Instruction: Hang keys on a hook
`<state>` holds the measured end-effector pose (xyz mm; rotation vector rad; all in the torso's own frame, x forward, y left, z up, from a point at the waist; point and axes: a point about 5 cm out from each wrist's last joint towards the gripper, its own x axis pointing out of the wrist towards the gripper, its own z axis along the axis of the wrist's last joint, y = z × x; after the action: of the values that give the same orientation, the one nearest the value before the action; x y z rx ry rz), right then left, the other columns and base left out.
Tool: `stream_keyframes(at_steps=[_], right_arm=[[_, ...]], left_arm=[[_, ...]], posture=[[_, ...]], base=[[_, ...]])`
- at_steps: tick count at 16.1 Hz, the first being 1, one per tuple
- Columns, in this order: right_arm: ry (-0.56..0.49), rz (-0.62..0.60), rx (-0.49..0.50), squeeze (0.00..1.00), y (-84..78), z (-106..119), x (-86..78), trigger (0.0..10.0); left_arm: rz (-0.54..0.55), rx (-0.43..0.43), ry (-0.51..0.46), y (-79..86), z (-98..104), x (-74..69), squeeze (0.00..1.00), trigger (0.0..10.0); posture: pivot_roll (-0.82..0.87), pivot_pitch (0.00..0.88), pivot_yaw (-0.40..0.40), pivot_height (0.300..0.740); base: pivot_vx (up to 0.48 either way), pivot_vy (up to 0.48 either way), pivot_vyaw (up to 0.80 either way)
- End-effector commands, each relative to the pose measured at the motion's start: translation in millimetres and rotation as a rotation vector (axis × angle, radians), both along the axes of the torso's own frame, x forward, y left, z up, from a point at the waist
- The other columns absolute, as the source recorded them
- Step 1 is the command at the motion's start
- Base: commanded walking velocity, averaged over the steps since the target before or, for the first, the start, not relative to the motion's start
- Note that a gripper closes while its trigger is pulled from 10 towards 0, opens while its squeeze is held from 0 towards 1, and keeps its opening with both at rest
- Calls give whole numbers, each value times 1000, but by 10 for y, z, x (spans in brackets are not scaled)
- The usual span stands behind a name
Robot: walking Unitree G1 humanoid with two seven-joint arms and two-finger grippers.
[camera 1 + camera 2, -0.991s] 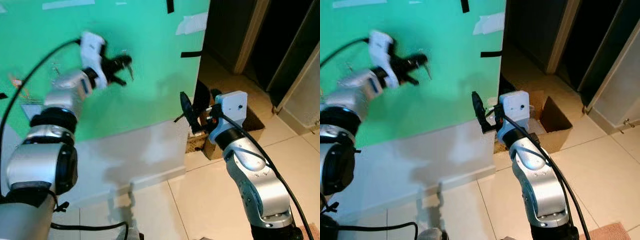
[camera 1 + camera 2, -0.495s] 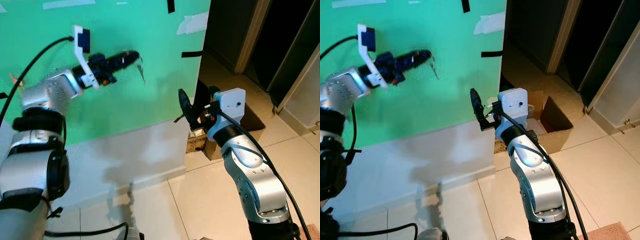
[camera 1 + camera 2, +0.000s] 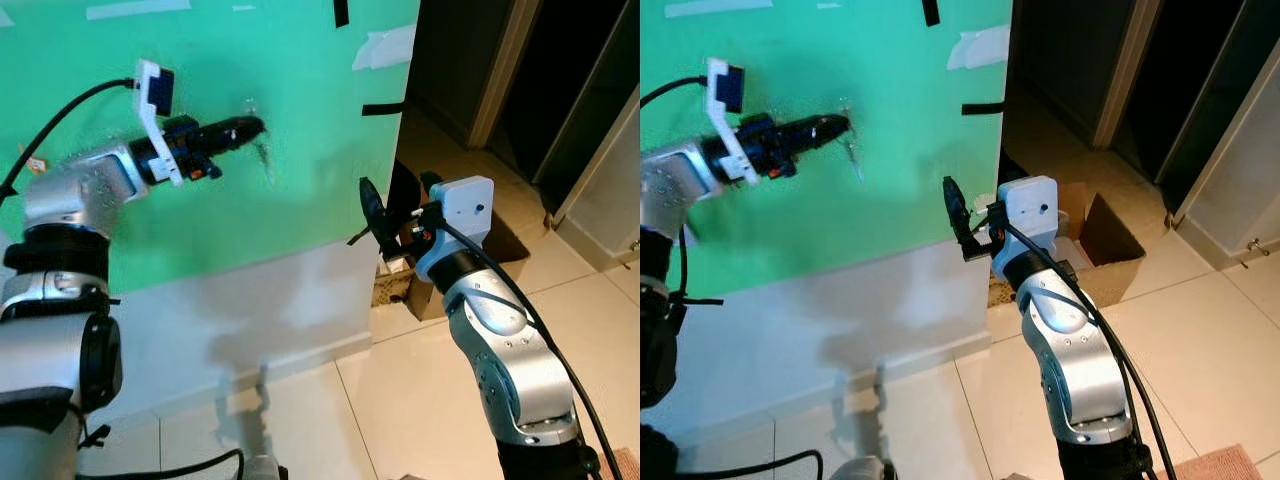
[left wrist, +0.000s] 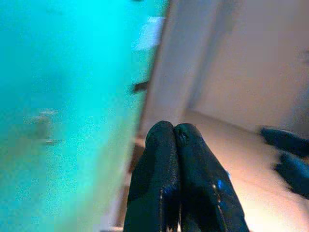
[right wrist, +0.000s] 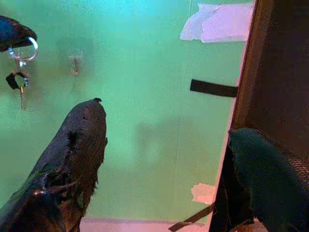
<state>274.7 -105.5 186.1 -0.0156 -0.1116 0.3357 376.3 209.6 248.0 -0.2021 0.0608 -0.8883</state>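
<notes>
A green wall panel [image 3: 300,150] carries a small clear hook [image 3: 248,103]. My left gripper [image 3: 248,127] is raised against the panel, just below and beside the hook, shut on a key ring. The keys [image 3: 264,156] dangle under its tips. In the right wrist view the ring [image 5: 24,50] and keys [image 5: 17,83] hang left of the hook [image 5: 74,65], apart from it. The left wrist view has the two black fingers [image 4: 161,159] pressed together. My right gripper [image 3: 386,208] is held open at the panel's right edge, lower down, with nothing in it.
Strips of black tape [image 3: 382,108] and white tape [image 3: 384,45] are stuck on the panel. Under the panel runs a white wall [image 3: 250,300]. To the right is a dark doorway [image 3: 470,60], with an open cardboard box [image 3: 1105,235] on the tiled floor [image 3: 420,400].
My left wrist has turned and reached right along the panel, then drawn back a little left and down. The keys swing beneath it. The right arm has barely moved.
</notes>
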Motion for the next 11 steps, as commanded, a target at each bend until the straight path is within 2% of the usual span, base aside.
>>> stream_keyframes(at_steps=[1, 3, 7, 11], right_arm=[[-26, 3, 9, 0, 5, 60, 21, 10000], [-33, 14, -10, 0, 36, 72, 5, 10000], [-14, 47, -46, 0, 92, 26, -49, 10000], [1, 77, -61, 0, 130, 4, -97, 10000]], left_arm=[[33, 22, -42, 2, 101, 33, 0, 10000], [96, 57, -70, -8, 146, 100, 0, 10000], [185, 109, -76, -54, 104, 213, 0, 10000], [309, 131, -61, 18, 54, 271, 0, 10000]], posture=[[-35, 0, 71, 740], [-36, 0, 80, 740], [-45, 0, 97, 740], [-57, 0, 104, 740]], base=[[0, 0, 0], [0, 0, 0], [0, 0, 0], [0, 0, 0]])
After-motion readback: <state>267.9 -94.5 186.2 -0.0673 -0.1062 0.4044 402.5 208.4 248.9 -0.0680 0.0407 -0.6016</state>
